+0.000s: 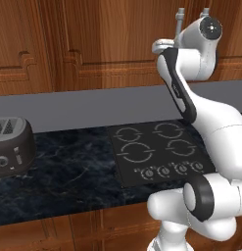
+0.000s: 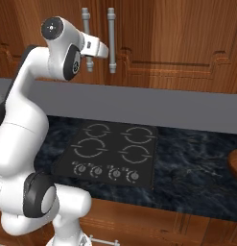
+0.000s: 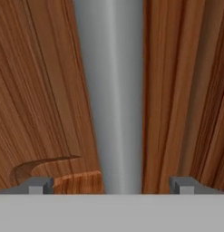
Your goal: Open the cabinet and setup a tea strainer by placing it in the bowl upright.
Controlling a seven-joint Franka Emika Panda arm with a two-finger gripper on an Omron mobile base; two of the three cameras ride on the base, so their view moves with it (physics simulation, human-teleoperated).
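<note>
Claw [image 3: 111,186] stands wide open right up against the cabinet [image 2: 153,33], its two grey fingertips [image 3: 40,185] spread either side of a grey bar handle [image 3: 114,90] that runs straight up between them; neither tip seems to touch the bar, though the close view makes that hard to judge. From the right base view the arm reaches up to the pair of long handles, and the hand sits in front of the left one [image 2: 86,29], with the other handle [image 2: 111,41] just beside it. Both doors are shut. Below, on the dark marbled desk [image 1: 78,176], lies a black four-ring hob [image 1: 157,152] with a row of knobs along its near edge, and a dark toaster [image 1: 12,144] stands well off to the left
</note>
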